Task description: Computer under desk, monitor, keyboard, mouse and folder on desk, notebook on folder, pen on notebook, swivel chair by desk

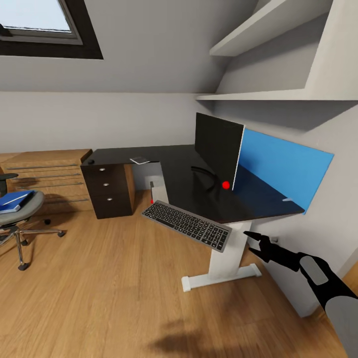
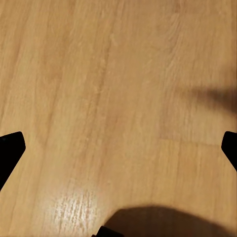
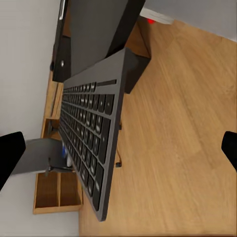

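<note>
The keyboard (image 1: 188, 224) is tilted, overhanging the desk's (image 1: 174, 159) front edge near the monitor (image 1: 217, 147). Just beside it, the right gripper (image 1: 254, 242) is held with jaws apart. The left gripper's fingertips (image 2: 11, 150) are spread over the floor (image 2: 118, 98).

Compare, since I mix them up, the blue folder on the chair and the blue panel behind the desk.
The flat bright-blue folder is small and lies on the grey swivel chair; the large blue flat panel is far bigger and stands upright against the wall behind the black desk. The folder shows a white edge. Both are blue rectangles.
</note>
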{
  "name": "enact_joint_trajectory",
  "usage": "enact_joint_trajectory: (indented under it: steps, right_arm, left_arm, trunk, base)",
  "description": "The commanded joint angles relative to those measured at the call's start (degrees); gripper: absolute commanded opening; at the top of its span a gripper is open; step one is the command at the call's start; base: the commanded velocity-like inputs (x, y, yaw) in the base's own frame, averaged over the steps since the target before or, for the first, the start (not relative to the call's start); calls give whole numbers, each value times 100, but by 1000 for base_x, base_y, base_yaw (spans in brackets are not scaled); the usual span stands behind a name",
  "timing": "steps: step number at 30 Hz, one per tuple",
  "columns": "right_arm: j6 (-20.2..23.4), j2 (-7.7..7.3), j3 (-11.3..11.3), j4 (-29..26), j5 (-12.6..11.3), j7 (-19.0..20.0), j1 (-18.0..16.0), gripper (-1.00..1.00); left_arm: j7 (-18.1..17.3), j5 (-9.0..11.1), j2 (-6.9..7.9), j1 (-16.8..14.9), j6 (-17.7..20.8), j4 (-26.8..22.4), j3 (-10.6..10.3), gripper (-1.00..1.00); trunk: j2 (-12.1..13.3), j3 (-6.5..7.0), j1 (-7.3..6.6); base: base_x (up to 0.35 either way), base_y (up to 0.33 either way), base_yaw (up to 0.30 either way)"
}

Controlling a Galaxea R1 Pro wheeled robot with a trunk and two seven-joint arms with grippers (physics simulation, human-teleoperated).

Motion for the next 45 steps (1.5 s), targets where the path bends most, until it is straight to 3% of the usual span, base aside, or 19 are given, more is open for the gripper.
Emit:
enact_joint_trajectory:
  steps: [1, 28, 45]
  right_arm:
    - [38, 4, -19, 4, 5, 13, -4, 100]
    - [46, 82, 7, 329, 8, 35, -4, 100]
    - [41, 419, 29, 329, 44, 27, 12, 100]
  left_arm:
    - [36, 60, 5, -5, -38, 1, -37, 100]
    - [31, 54, 3, -5, -47, -15, -40, 100]
    - [31, 53, 3, -5, -47, -16, -42, 100]
  trunk:
    - [-3, -5, -1]
    - [-3, -5, -1]
    - [-3, -5, -1]
  base:
    - [0, 0, 0]
    - [98, 0, 0]
    - [0, 0, 0]
